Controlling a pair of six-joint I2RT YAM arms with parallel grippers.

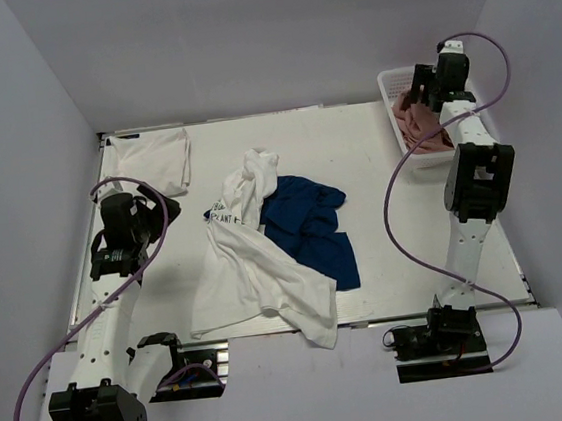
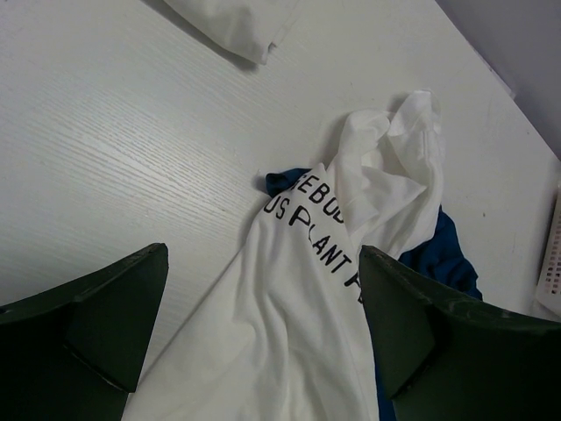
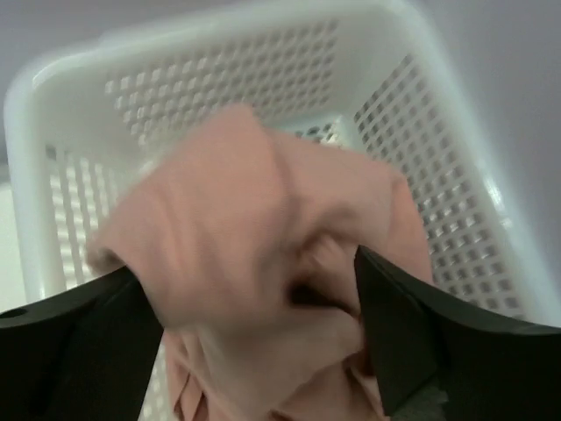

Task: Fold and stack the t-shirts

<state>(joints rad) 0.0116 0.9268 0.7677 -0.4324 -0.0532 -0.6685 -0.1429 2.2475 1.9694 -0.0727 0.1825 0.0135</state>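
My right jaws are spread wide over the basket [image 1: 386, 83] at 2 o'clock on the tabletop [image 1: 382, 210], with the pink t-shirt [image 3: 263, 228] bulging up between the fingers; the view is blurred, and as far as I can tell nothing is pinched. My left jaws are also spread and empty, hanging over the tabletop at 9 o'clock, to the left of the lettered white t-shirt [image 2: 289, 333]. The pink one is a crumpled heap with no clear long axis, so closing here could trap several layers. It could also catch the mesh wall and lift or tip the basket. The lettered t-shirt lies mid-tabletop, long axis from 12 to 6 o'clock, bunched end toward 12 and spread hem toward 6. One corner seems to hang past the near edge, so a careless tug could slide it off. It overlaps the navy t-shirt [image 1: 307, 223] at its 3 o'clock side, so dragging either would pull the other. The navy one runs roughly 11 to 5 o'clock. A folded white t-shirt [image 1: 160, 158] sits at 10 o'clock.
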